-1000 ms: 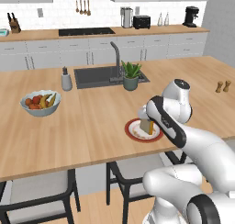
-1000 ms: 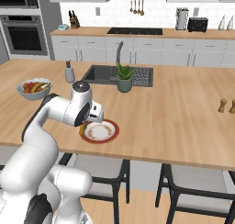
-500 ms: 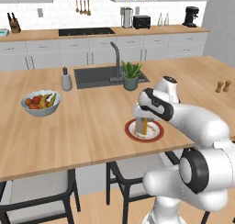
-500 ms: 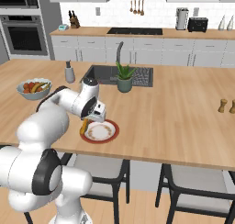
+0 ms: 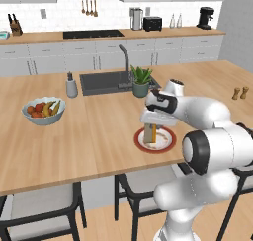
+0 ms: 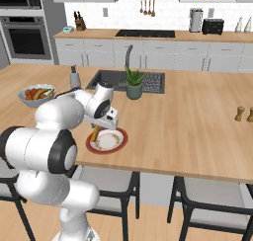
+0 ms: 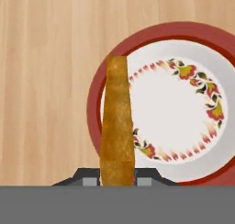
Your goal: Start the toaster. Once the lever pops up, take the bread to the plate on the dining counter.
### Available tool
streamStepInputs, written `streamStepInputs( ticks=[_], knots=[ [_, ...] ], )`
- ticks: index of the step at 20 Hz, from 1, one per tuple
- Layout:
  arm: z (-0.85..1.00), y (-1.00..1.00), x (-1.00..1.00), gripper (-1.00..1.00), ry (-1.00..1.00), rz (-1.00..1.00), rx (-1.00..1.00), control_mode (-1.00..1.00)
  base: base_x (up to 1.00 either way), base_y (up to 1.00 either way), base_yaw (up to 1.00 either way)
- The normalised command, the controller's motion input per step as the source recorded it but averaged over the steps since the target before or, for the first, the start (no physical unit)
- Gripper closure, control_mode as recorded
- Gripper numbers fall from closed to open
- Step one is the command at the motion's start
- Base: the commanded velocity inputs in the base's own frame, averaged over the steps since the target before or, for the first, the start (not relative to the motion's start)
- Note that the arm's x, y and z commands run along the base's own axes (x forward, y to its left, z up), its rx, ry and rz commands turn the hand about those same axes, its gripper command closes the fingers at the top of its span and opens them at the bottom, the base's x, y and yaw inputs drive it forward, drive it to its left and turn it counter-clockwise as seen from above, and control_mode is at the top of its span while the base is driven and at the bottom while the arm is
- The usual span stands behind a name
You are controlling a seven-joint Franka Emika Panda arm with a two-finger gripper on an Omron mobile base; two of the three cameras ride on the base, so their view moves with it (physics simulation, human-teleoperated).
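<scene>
Bread (image 7: 117, 126) is clamped edge-on in the tool (image 5: 154, 133), slice standing upright over the plate, not lying flat yet.

Largest first: dining tabletop (image 5: 99, 136), light wood, with the inset sink (image 5: 106, 82) and tap (image 5: 126, 64) toward its far edge. Arm reaches over the tabletop's near edge. Fruit bowl (image 5: 43, 109) sits toward the left end, well apart from the work. Potted plant (image 5: 141, 81) is just beside the sink's right corner. Plate (image 5: 167, 142), red rim, white centre with floral ring, lies close to the near edge. Salt and pepper pair (image 5: 239, 93) sits near the right end.

Toaster (image 5: 152, 23) is on the wall counter at the back, far from the bread now.

Tool state: fingers together on the bread, slice pinched between them per the hand view. Slice's lower end hangs over the plate's rim side, not its centre; can't tell if it touches the plate.

Progress, my read: toasting and carry look done, since bread is already at the plate. Left: lower or tip the slice down, let go, pull the arm clear.
</scene>
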Motion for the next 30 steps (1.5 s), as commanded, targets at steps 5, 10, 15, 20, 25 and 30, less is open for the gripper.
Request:
streamStepInputs(
  ticks=[5, 10, 15, 20, 25, 30],
  knots=[
    [-0.28, -0.06, 0.25, 1.00, 0.00, 0.02, 0.02, -1.00, 0.00, 0.00, 0.00],
    [-0.16, -0.04, 0.01, 1.00, 0.00, 0.00, 0.00, -1.00, 0.00, 0.00, 0.00],
    [0.00, -0.01, 0.00, -1.00, 0.00, 0.00, 0.00, -1.00, 0.00, 0.00, 0.00],
    [0.00, -0.22, -0.06, -1.00, -0.07, 0.00, 0.00, -1.00, 0.00, 0.00, 0.00],
    [0.17, -0.29, -0.09, -1.00, -0.04, -0.01, 0.00, -1.00, 0.00, 0.00, 0.00],
    [0.29, -0.16, -0.09, -1.00, -0.06, -0.03, -0.01, -1.00, 0.00, 0.00, 0.00]
  ],
)
